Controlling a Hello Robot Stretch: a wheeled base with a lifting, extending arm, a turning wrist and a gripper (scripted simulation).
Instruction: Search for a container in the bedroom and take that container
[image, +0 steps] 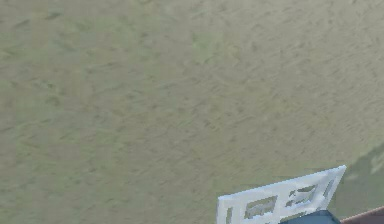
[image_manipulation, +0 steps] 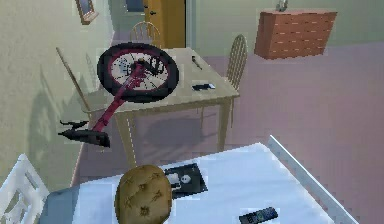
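Note:
A white bed (image_manipulation: 230, 180) with a white slatted frame (image_manipulation: 20, 190) lies at the arm side view's bottom. On it rest a round brown speckled thing (image_manipulation: 143, 196), a flat dark square thing (image_manipulation: 185, 180) and a small dark slab (image_manipulation: 258, 215). Beyond the bed stands a light wooden table (image_manipulation: 185, 95) with small dark flat things (image_manipulation: 203, 87) on its top; what they are cannot be told. The white bed frame (image: 285, 198) also sits at the forward view's bottom right.
A pink unicycle (image_manipulation: 130, 80) lies on the table's top, its seat out past the near left edge. Wooden chairs (image_manipulation: 236, 58) stand at the table's right and far sides. A wooden dresser (image_manipulation: 295, 33) stands at the back right and a yellow door (image_manipulation: 165, 20) beyond the table. A plain beige wall (image: 150, 90) is close ahead.

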